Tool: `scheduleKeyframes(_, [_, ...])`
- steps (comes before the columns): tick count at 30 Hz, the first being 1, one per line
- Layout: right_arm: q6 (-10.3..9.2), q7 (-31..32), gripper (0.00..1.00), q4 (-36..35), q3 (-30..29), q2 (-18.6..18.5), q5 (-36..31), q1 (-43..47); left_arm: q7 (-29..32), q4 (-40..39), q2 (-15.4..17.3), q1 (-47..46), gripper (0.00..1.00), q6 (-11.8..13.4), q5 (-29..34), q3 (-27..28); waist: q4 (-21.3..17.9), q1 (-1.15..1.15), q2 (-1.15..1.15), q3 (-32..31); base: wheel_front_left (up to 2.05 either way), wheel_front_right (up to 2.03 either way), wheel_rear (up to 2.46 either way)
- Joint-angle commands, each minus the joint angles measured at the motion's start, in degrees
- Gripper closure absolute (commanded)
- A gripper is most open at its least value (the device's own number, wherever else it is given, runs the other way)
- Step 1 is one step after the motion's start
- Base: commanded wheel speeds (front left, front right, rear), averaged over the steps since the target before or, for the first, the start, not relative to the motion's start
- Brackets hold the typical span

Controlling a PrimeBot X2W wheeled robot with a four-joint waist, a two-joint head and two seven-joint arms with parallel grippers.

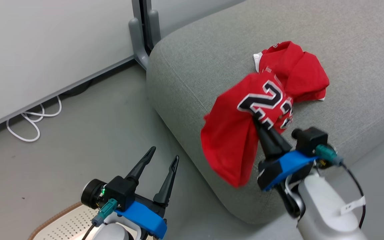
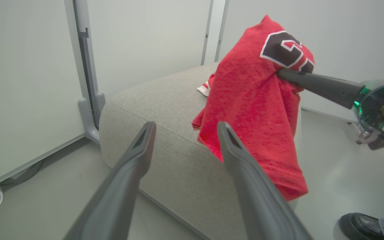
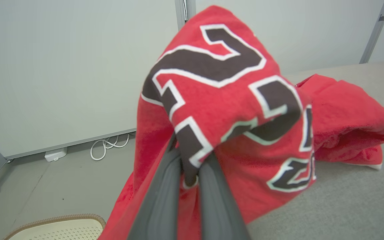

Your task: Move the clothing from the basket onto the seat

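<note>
Scene: a large grey fabric-upholstered sofa seat with rounded edges point(image 1: 195, 66) point(image 2: 152, 100) point(image 3: 345, 200) stands on a smooth grey floor point(image 1: 88, 143), in front of a white wall panel point(image 1: 45, 43).
Right arm: the right end effector point(image 1: 256, 120) point(image 3: 191, 156) is clenched on a bright red thin-fabric basketball jersey point(image 1: 235, 133) point(image 2: 245, 110) point(image 3: 218, 86) — its two dark fingers pinch a fold right at the black, white-outlined numerals.
In the grip: part of the held jersey hangs from those fingers over the seat's front edge, near the rounded corner. Its lower folds dangle in front of the seat's side. Whether they brush the upholstery cannot be told.
On the seat: the rest of the same jersey, bright red with white trim point(image 1: 298, 73) point(image 3: 345, 123), lies crumpled on top of the cushion just behind the held part.
Left arm: the left end effector point(image 1: 164, 153) point(image 2: 186, 126) is released — fingers spread wide with nothing between them, above the floor, pointing toward the seat's corner.
Basket: a corner of a cream-white perforated plastic laundry basket with a brown woven-look rim point(image 1: 67, 225) point(image 3: 58, 230) shows beneath the left arm.
Cable: a looped white cable point(image 1: 33, 123) point(image 3: 107, 146) lies at the foot of the panel.
Person: a black shoe point(image 2: 358, 225) with a blue trouser hem rests on the floor beside the seat.
</note>
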Motion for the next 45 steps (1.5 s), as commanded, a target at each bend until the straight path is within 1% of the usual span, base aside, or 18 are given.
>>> scheduleKeyframes(1, [0.03,-0.39,1.0,-0.57,-0.89,0.02,0.6,-2.51,-0.28,-0.35,0.67,-1.56,0.0,-0.44,0.4,-0.3,-0.27,0.0,0.0,1.34,0.0,0.0,0.0])
scheduleKeyframes(7, [0.03,0.95,1.0,-1.25,-6.63,0.04,0.72,-10.0,-0.27,-1.53,2.78,-3.87,0.0,-0.43,0.98,-1.66,0.44,0.0,0.0,5.68,0.0,0.0,0.0])
scheduleKeyframes(10, [0.03,2.02,1.0,-2.13,-9.69,-0.92,1.76,-14.31,-0.27,-2.3,4.02,-5.0,0.0,-0.43,1.39,-1.86,0.73,0.0,0.0,8.54,0.0,0.0,0.0])
scheduleKeyframes(15, [0.03,3.48,1.0,-2.7,-17.25,-3.89,2.8,-22.32,-0.27,-4.66,6.23,-7.02,0.0,-0.43,2.46,-1.83,1.42,0.0,0.0,14.18,0.0,0.0,0.0])
scheduleKeyframes(18, [0.03,4.31,1.0,-3.34,-20.88,-6.99,-0.19,-26.33,-0.27,-6.27,7.73,-8.56,0.0,-0.43,3.35,-2.5,2.48,0.0,0.0,17.56,0.0,0.0,0.0])
scheduleKeyframes(23, [0.03,4.92,1.0,-4.04,-27.07,-9.75,-3.92,-30.78,0.79,-9.05,10.21,-11.39,0.0,-0.27,4.27,-2.95,3.81,0.0,0.0,22.64,0.0,0.0,0.0])
scheduleKeyframes(28, [0.03,4.1,1.0,-2.28,-33.18,-10.18,-5.27,-32.28,2.83,-13.08,11.94,-14.02,0.0,-0.16,5.4,-3.08,5.14,0.0,0.0,27.22,0.0,0.0,0.0])
scheduleKeyframes(33, [0.03,2.59,1.0,2.06,-36.31,-8.86,-6.53,-31.63,4.48,-17.41,13.55,-14.66,0.0,0.29,6.28,-2.95,5.64,0.0,0.0,30.29,0.0,0.0,0.0])
scheduleKeyframes(38, [0.03,1.32,1.0,7.91,-38.07,-7.71,-7.75,-32.07,5.76,-20.43,15.03,-13.34,0.0,1.05,6.36,-2.6,5.6,0.0,0.0,31.68,0.0,0.0,0.0])
scheduleKeyframes(39, [0.03,1.32,1.0,7.91,-38.07,-7.71,-7.75,-32.07,5.76,-20.43,15.03,-13.34,0.0,1.05,6.36,-2.6,5.6,0.0,0.0,31.68,0.0,0.0,0.0])
scheduleKeyframes(45, [0.03,0.07,1.0,13.26,-38.77,-6.99,-9.37,-32.86,6.45,-22.54,16.04,-12.25,0.0,2.02,5.82,-2.1,5.49,0.0,0.0,31.87,0.0,0.0,0.0])
